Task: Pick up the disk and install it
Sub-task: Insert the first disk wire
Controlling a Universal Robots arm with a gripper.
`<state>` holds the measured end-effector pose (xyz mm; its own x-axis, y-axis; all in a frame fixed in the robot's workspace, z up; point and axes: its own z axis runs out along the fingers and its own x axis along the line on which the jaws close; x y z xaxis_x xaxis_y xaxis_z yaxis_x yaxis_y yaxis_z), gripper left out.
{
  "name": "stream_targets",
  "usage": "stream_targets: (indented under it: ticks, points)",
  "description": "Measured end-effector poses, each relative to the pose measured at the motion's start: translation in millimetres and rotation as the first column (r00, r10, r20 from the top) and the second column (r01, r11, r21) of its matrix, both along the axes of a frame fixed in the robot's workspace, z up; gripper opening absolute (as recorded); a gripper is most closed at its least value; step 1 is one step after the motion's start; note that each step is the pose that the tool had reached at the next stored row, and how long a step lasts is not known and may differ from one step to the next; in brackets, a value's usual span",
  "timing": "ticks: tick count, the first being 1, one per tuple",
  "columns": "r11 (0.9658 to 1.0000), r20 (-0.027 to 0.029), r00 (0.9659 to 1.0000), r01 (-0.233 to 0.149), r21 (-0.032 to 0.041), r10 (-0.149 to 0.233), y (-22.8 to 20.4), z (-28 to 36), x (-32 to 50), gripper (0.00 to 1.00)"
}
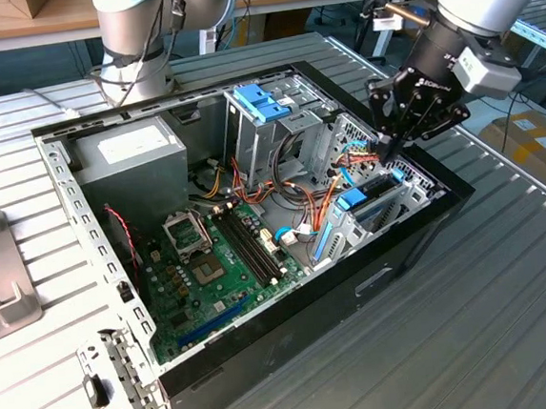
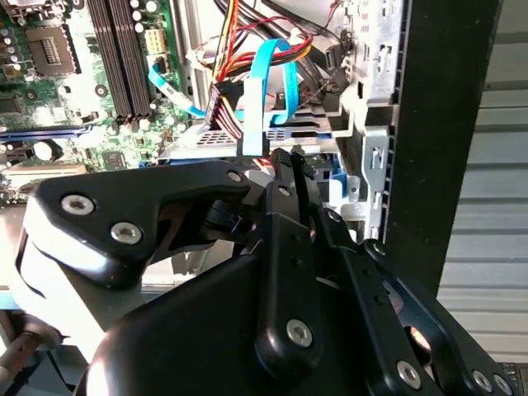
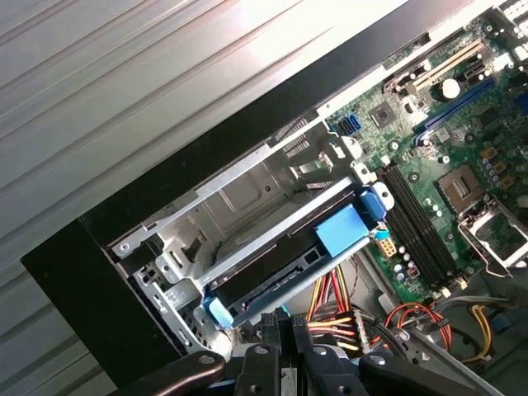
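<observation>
At the exterior view's right, you have the gripper [image 1: 390,148] reaching down into the front corner of the open computer case [image 1: 73,212]. Its black fingers are nearly closed and seem to hold something small among the cables. Just below them the disk [image 1: 368,194] lies in its metal bay against the case's front wall, with a blue mounting piece [image 1: 354,198] showing on its side. Further back stand the drive cage with light-blue handles [image 1: 260,105] and the grey power supply [image 1: 130,155]. The supply carries a white label, but I cannot make out its print. The green motherboard [image 1: 212,277] covers the case floor.

In the second wrist view, you see the gripper [image 2: 286,161] from behind its black linkage, the two fingertips [image 2: 282,161] nearly closed. Just beyond the tips a light-blue ribbon cable [image 2: 276,66] loops over a bundle of red, yellow and orange wires [image 2: 247,49]. The case's black front wall [image 2: 445,124] runs along one side.

In the first wrist view, you look over the nearly closed fingertips [image 3: 285,323] at the disk [image 3: 272,276]. It is seated flat in the silver bay [image 3: 247,198], only its dark edge showing, with a blue mounting piece [image 3: 342,227] at one end and another [image 3: 216,312] at the other. The gripper is near the disk and apart from it. No lettering can be read on that edge. Memory slots [image 3: 417,223] lie just beside the bay.
</observation>
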<state>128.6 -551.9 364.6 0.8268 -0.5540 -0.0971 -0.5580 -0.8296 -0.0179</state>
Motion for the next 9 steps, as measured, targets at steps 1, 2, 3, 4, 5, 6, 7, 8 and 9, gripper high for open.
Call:
stream_targets:
  ticks: [1,2,3,4,5,6,7,8,9]
  points:
    - [1.0,0.0001,1.0,0.0,0.0,0.0,-0.1,-0.6,-12.8,0.17]
    - [1.0,0.0001,1.0,0.0,0.0,0.0,-0.1,-0.7,-13.5,0.17]
    - [1.0,0.0,1.0,0.0,0.0,0.0,-0.1,-0.8,-14.0,0.17]
    - [1.0,0.0,1.0,0.0,0.0,0.0,-0.1,-0.9,-14.7,0.17]
    - [1.0,0.0,1.0,0.0,-0.0001,0.0,-0.1,-0.9,-15.1,0.17]
    - [1.0,0.0,1.0,0.0,-0.0001,0.0,-0.1,-1.0,-15.2,0.17]
    - [1.0,0.0,1.0,0.0,0.0001,0.0,-0.1,-1.0,-15.2,0.17]
    - [1.0,0.0,1.0,0.0,0.0004,0.0,-0.1,-1.0,-15.2,0.17]
    - [1.0,0.0,1.0,0.0,0.0005,0.0,-0.1,-1.0,-15.3,0.17]
